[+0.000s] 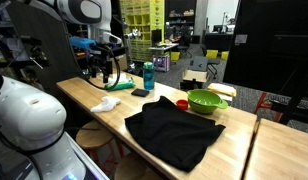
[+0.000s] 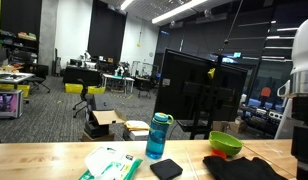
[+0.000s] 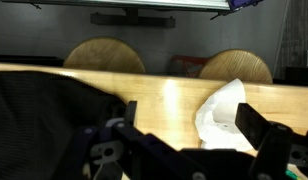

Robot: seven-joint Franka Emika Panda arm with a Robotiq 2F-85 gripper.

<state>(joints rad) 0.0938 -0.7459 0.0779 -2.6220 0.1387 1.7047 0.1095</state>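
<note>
My gripper (image 3: pixel 189 115) is open and empty, and hangs above the wooden table (image 3: pixel 164 95). A crumpled white cloth (image 3: pixel 222 118) lies under it, close to the right finger. A black cloth (image 3: pixel 44 110) lies to the left of the fingers. In an exterior view the gripper (image 1: pixel 103 70) is over the table's far left end, above the white cloth (image 1: pixel 106 103). The black cloth (image 1: pixel 174 132) is spread in the middle of the table. The white cloth (image 2: pixel 109 163) and the edge of the black cloth (image 2: pixel 249 170) also show in an exterior view.
A blue bottle (image 1: pixel 148 76) (image 2: pixel 156 137), a small black flat object (image 1: pixel 141 93) (image 2: pixel 166 168), a green bowl (image 1: pixel 205 101) (image 2: pixel 226 143) and a red item (image 1: pixel 181 103) stand on the table. Two round stools (image 3: pixel 104 55) stand beyond its edge.
</note>
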